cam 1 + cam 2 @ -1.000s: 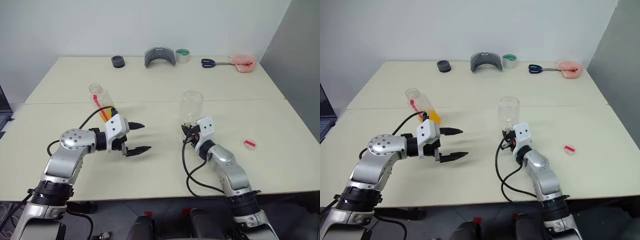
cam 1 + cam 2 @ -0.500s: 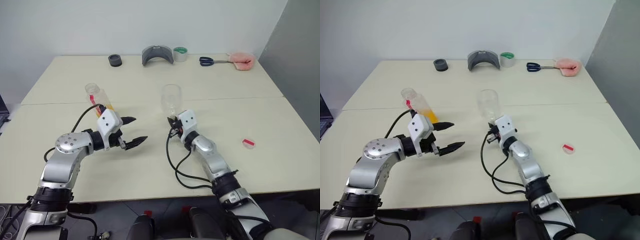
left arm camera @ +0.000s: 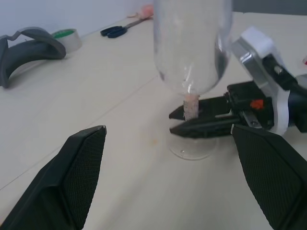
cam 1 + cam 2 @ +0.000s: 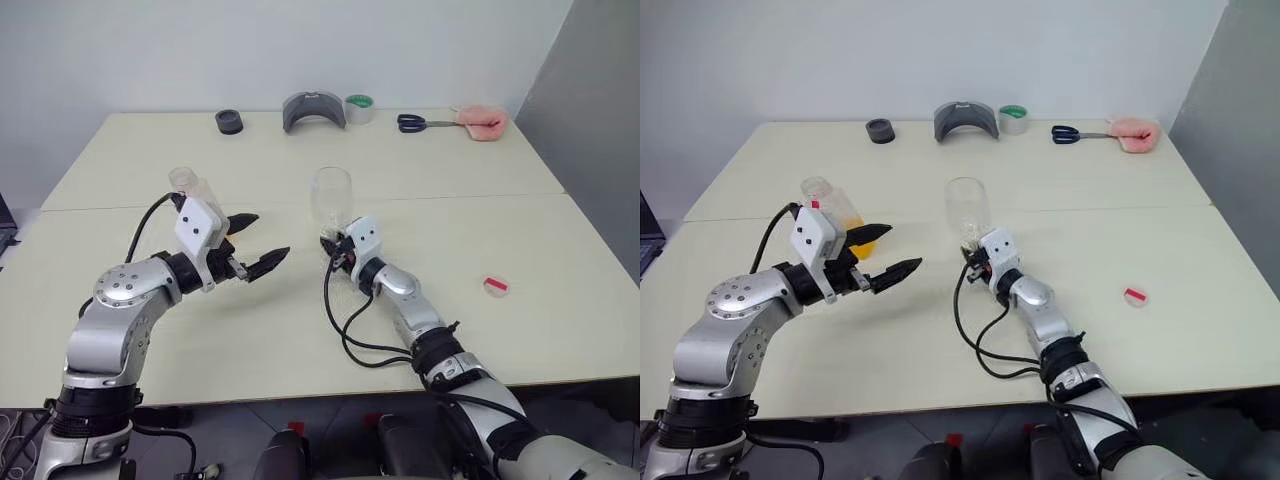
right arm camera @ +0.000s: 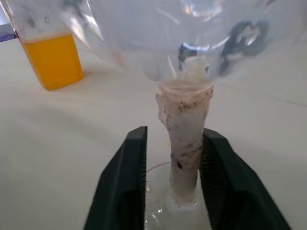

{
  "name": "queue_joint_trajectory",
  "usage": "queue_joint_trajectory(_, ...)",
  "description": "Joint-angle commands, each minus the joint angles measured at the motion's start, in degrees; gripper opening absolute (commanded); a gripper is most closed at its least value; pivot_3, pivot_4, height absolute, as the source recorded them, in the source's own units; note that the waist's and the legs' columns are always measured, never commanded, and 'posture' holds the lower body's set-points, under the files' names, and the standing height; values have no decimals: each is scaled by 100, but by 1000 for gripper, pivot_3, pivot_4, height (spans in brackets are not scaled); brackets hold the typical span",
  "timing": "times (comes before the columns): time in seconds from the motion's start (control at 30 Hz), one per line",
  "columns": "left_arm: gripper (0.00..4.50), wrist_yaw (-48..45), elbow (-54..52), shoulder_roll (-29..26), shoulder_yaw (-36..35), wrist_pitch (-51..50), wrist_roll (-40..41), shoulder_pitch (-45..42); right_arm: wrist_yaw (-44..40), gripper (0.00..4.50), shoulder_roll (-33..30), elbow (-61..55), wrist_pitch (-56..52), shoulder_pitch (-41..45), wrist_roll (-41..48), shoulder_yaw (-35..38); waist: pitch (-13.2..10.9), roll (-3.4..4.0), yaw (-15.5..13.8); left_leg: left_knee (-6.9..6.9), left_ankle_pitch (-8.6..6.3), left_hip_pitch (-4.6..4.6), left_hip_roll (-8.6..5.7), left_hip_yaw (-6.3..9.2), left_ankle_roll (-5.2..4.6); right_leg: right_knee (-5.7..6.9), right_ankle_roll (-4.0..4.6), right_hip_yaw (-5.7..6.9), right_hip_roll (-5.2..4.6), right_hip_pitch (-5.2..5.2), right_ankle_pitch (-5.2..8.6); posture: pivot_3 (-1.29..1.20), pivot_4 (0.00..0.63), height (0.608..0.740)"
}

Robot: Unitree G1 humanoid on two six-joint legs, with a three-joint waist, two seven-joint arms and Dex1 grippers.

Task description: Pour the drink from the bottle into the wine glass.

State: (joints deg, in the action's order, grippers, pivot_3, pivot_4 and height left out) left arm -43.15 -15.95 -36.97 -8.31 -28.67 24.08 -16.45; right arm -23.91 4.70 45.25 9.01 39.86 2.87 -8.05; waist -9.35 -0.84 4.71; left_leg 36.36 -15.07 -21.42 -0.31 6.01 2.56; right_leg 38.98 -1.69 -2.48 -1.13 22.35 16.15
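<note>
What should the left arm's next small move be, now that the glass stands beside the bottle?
Probably swing the left gripper back toward the bottle and close on its body. Its jaws are wide open and empty, pointing at the wine glass, while the drink sits unpoured. The right gripper flanks the stem with a small gap on one side only.

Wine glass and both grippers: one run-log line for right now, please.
wine glass: upright, empty | right gripper: open, fingers flank stem | left gripper: open, empty | bottle: on table, holds drink
</note>
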Motion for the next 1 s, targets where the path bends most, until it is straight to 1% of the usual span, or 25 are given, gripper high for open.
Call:
queue_joint_trajectory(0.03,4500,224,-369,76,-188,-138,213,-156,-113,2887,47,-148,25,114,20,30,0,0,-5,0,0,0,-1,1,0,0,0,1,-1,0,0,0,150,740)
queue_joint_trajectory(0.17,4500,309,-466,84,-170,-214,284,-140,-150,4311,29,-212,-23,115,13,40,0,0,-3,0,0,0,0,1,0,0,0,1,0,0,0,0,150,740)
queue_joint_trajectory(0.2,4500,334,-500,86,-165,-228,305,-122,-159,4472,21,-237,-39,110,13,41,0,0,-3,0,0,0,0,1,0,0,0,1,0,0,0,0,150,740)
queue_joint_trajectory(0.43,4500,408,-625,69,-125,-192,325,-42,-243,4472,-61,-448,-187,1,27,34,0,0,-4,0,0,0,0,1,1,-1,0,1,0,0,0,0,150,740)
queue_joint_trajectory(0.6,4500,445,-668,101,-143,-158,348,-7,-286,4472,-235,-864,-404,-228,-38,-28,0,0,-8,0,0,-1,-1,0,1,-2,0,1,-1,0,0,0,150,740)
queue_joint_trajectory(0.7,4500,456,-690,124,-154,-141,372,28,-406,4472,-397,-1298,-663,-472,-2,-63,0,0,-13,0,0,-2,-1,0,1,-2,0,1,-1,-1,0,0,150,740)
queue_joint_trajectory(0.83,4500,498,-605,172,-194,-31,309,233,-888,4472,-688,-2092,-1326,-909,226,-151,0,0,-12,-1,0,-1,-1,0,1,-3,-1,0,-1,-1,0,0,150,740)
queue_joint_trajectory(1.0,4500,730,-507,426,-162,230,84,929,-1137,4472,-1255,-3517,-2031,-1663,275,-239,-1,1,-26,-3,0,-2,0,2,1,-6,-1,0,-4,-1,1,0,150,740)
